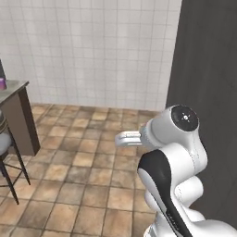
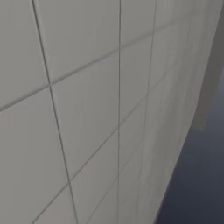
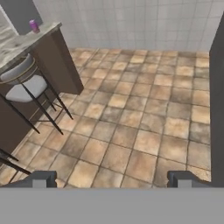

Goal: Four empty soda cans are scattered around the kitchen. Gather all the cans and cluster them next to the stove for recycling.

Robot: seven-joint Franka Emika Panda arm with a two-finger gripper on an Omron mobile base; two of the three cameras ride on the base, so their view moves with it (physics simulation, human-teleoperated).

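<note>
Purple soda can (image 3: 33,26) on counter (image 3: 26,40), hand view.

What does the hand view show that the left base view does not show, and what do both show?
Hand view alone: the open gripper. Left base view alone: the white robot arm. Both: the small pink-purple soda can on the marble-topped counter, a grey-cushioned stool, the brown tiled floor, the white tiled wall and a dark tall panel.
</note>
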